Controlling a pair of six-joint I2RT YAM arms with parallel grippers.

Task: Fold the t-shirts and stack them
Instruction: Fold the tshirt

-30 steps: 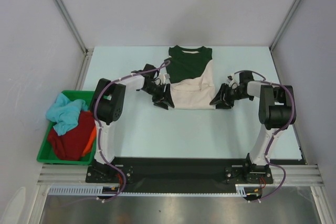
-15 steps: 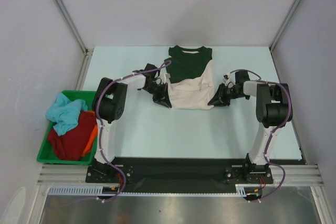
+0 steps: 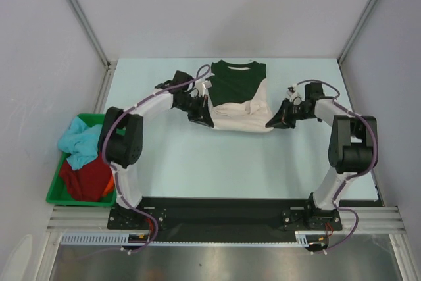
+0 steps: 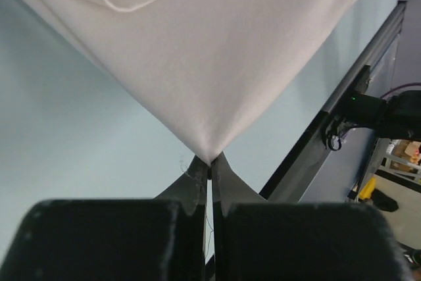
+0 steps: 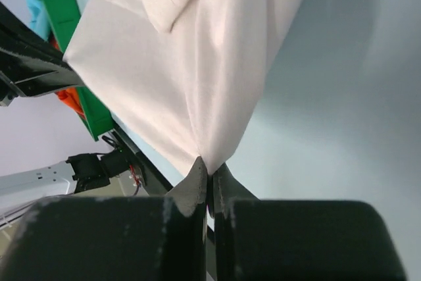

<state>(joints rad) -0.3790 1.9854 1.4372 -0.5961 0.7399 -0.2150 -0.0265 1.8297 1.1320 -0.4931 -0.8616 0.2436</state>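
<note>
Cream shirt (image 3: pixel 238 120) hem lifted off the table; left pincer (image 4: pixel 210 168), right pincer (image 5: pixel 210 170) each pinching 1 hem corner.

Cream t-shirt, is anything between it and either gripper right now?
Nothing visible stands between them. The left gripper and the right gripper are each shut on a near corner of the cream t-shirt, with the cloth pinched directly between the fingertips. The dark green part on the far side is the same t-shirt's upper part.

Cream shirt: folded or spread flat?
Mid-fold, not flat: the left gripper and right gripper each pinch a near corner in shut jaws, and the cream shirt bunches toward its green upper part.
</note>
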